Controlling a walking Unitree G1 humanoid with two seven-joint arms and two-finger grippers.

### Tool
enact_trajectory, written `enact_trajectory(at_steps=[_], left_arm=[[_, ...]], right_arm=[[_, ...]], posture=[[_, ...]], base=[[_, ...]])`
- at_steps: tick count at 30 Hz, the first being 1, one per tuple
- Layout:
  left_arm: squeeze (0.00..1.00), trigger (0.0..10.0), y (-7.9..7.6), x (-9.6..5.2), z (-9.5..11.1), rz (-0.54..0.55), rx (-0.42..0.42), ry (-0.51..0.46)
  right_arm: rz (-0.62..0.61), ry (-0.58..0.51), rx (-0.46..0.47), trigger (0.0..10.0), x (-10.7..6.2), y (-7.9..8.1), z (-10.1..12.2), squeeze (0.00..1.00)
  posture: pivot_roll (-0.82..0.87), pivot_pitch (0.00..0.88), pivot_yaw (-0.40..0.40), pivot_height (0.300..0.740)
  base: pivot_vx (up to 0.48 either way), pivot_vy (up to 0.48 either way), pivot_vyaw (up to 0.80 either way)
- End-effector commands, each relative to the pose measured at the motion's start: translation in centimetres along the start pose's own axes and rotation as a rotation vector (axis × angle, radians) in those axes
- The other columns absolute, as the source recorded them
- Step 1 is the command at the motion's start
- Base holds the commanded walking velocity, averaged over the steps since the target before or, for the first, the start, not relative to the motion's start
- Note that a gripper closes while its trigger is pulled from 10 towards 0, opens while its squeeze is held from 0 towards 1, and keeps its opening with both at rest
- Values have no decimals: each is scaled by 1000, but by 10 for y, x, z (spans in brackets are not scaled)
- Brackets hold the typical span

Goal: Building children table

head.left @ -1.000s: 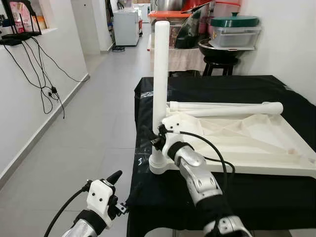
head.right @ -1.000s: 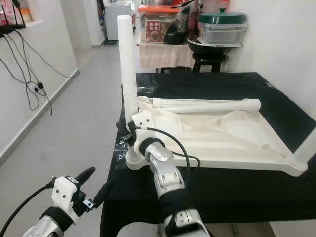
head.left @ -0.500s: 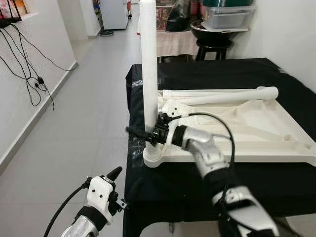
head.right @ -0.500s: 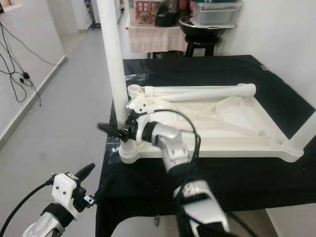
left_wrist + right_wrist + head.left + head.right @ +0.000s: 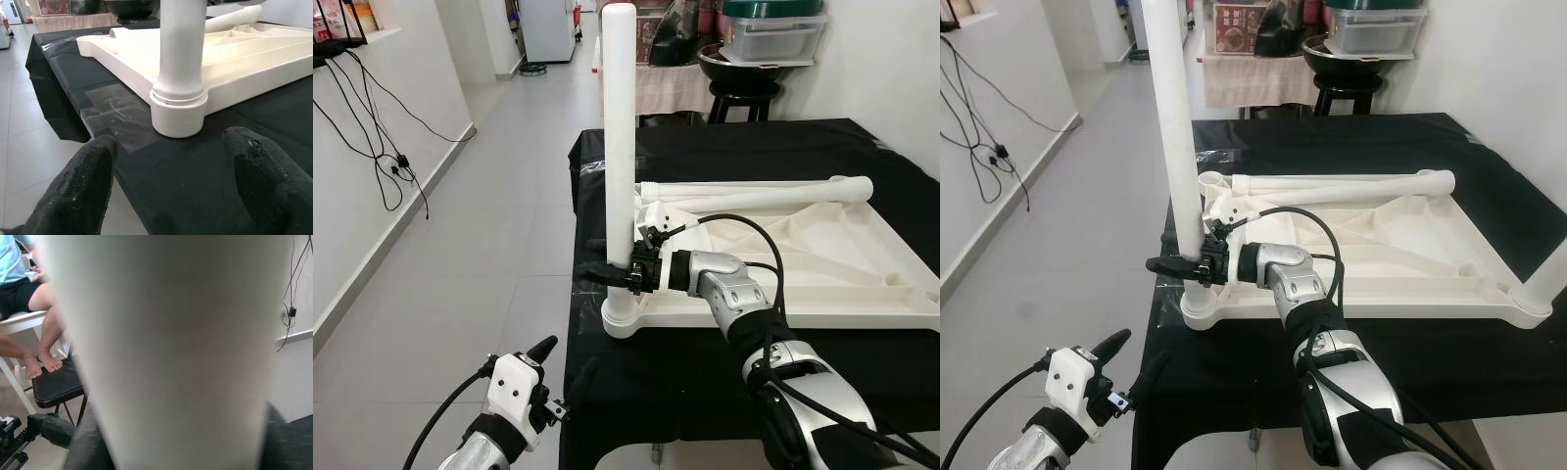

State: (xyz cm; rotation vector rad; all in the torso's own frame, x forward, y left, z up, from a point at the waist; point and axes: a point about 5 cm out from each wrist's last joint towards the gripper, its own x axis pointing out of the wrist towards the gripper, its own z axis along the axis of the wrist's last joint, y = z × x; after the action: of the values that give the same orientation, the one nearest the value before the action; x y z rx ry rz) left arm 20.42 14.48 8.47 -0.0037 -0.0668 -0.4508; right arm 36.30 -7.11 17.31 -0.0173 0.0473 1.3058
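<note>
At frame center, my right tool (image 5: 612, 275) is clenched on the upright leg (image 5: 619, 147); a crooked push could jam it in the tabletop's (image 5: 862, 264) corner socket (image 5: 625, 318). My left tool (image 5: 171, 176) hangs released.

the right arm reaches forward and across to the robot's left, wrist turned sideways, and the right gripper (image 5: 612, 274) has its two black fingers closed on either side of an upright white leg (image 5: 619, 137). the left gripper (image 5: 560, 377) hangs low, fingers (image 5: 83, 186) spread apart, holding nothing.
</note>
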Motion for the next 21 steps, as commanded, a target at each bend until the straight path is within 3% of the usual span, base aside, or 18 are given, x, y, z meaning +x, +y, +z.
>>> enact_trajectory(at_steps=[1,5,7,8,10,12,13,14,15,16,17,21], left_arm=[[0,10000,1,-2,-3,1,0,24],[0,10000,-2,-3,-3,-1,-4,24],[0,10000,-2,-4,-3,-1,-4,24],[0,10000,-2,-5,-3,0,-4,24],[0,10000,-2,-5,-3,0,-4,24],[0,10000,-1,-7,-3,2,-3,27],[0,10000,-1,-7,-3,2,-3,27],[0,10000,0,-7,-3,-1,0,31],[0,10000,0,-7,-3,-1,0,31],[0,10000,0,-7,-4,-5,3,33],[0,10000,0,-6,-4,-10,-1,34],[0,10000,0,-5,-4,-13,-3,34]], right_arm=[[23,-8,12,0,3,4,-4,0],[-102,11,-60,0,-14,-1,-18,0],[-162,23,-48,0,-16,2,-25,0],[-324,83,-49,0,-17,6,-41,0],[-364,98,-54,0,-17,8,-44,0],[-596,87,72,0,5,62,-72,0],[-596,87,72,0,5,62,-72,0],[-659,80,108,0,7,75,-74,0],[-659,80,108,0,7,75,-74,0],[-741,76,101,0,2,70,-72,0],[-755,79,62,0,-1,57,-68,0],[-761,77,35,0,-1,49,-63,0]], posture=[[27,0,8,740],[28,0,-4,740],[33,0,-18,740],[35,0,-22,740],[35,0,-22,740],[11,0,4,740],[11,0,4,740],[3,0,5,740],[3,0,5,740],[2,0,13,740],[9,0,1,740],[15,0,-3,740]], base=[[0,0,0],[0,0,0],[0,0,0],[0,0,0],[0,0,0],[0,0,0],[0,0,0],[0,0,0],[0,0,0],[0,0,0],[0,0,0],[0,0,0]])
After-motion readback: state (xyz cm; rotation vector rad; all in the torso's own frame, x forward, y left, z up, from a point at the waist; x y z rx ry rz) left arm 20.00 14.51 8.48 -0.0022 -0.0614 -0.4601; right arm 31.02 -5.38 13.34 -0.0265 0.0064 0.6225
